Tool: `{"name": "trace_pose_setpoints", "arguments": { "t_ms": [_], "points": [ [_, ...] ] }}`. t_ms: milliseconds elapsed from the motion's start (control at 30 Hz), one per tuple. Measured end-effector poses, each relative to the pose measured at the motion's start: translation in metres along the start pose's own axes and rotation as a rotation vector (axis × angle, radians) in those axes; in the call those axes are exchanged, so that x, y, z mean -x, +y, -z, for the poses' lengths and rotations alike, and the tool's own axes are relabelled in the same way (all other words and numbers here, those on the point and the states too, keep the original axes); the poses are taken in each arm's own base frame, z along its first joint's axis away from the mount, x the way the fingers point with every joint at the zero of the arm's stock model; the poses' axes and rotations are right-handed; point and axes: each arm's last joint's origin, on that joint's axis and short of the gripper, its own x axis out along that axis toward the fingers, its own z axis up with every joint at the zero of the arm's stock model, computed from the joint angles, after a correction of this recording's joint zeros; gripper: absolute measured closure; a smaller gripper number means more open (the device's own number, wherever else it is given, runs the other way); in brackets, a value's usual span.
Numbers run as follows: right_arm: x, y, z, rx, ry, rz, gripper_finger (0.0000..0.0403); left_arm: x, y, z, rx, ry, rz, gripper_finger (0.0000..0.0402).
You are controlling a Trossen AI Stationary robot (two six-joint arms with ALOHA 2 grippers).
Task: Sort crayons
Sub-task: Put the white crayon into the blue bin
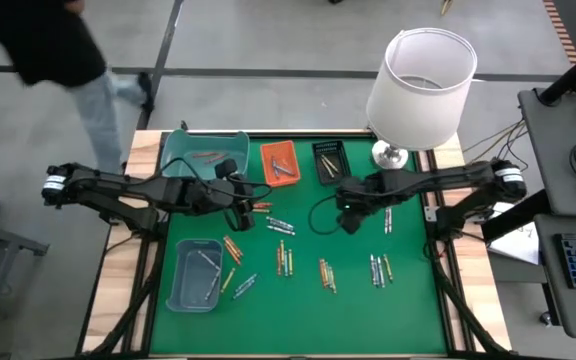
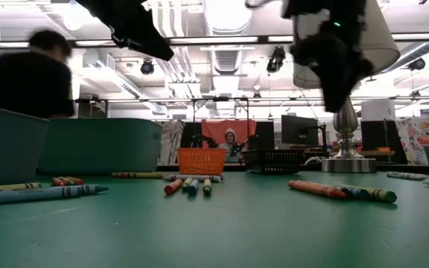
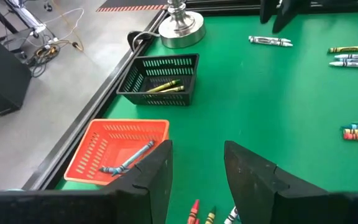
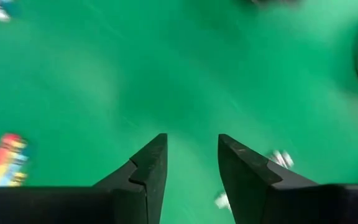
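Note:
Crayons lie in small groups on the green table: near the middle (image 1: 280, 226), (image 1: 284, 258), (image 1: 326, 273), toward the right (image 1: 380, 268) and toward the left (image 1: 233, 250). My left gripper (image 1: 256, 208) hovers open above the table near the orange tray (image 3: 120, 152), which holds two blue crayons (image 3: 129, 160); nothing is between its fingers (image 3: 197, 155). My right gripper (image 1: 348, 220) hangs open above bare green table right of centre, pointing down, empty (image 4: 192, 143). The black tray (image 3: 160, 81) holds yellow-green crayons (image 3: 163, 88).
A big teal bin (image 1: 203, 155) stands at the far left and a grey-blue tray (image 1: 196, 272) with crayons at the near left. A white-shaded lamp (image 1: 423, 85) stands at the far right corner. A person (image 1: 58, 50) stands beyond the table's far left.

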Motion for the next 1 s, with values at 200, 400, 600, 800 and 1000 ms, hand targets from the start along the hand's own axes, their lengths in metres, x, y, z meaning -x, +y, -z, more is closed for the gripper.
{"name": "trace_pose_setpoints", "arguments": {
  "t_ms": [200,400,600,800,1000],
  "points": [
    [-0.021,-0.029,0.024,-0.190,0.060,0.077,0.0271,0.000,0.000,0.000,-0.006,0.000,0.000,0.0274],
    [-0.049,-0.042,0.044,-0.276,0.170,0.148,0.0279,0.000,0.000,0.000,-0.012,0.000,0.000,0.0274],
    [-0.064,-0.044,0.051,-0.272,0.227,0.189,0.0277,0.000,0.000,0.000,-0.012,0.001,0.000,0.0274],
    [-0.078,-0.042,0.052,-0.264,0.242,0.212,0.0277,0.000,0.000,0.000,-0.012,0.001,0.000,0.0274],
    [-0.089,-0.039,0.050,-0.241,0.239,0.255,0.0285,0.000,0.000,0.000,-0.012,0.001,0.000,0.0274]
  ]
}}
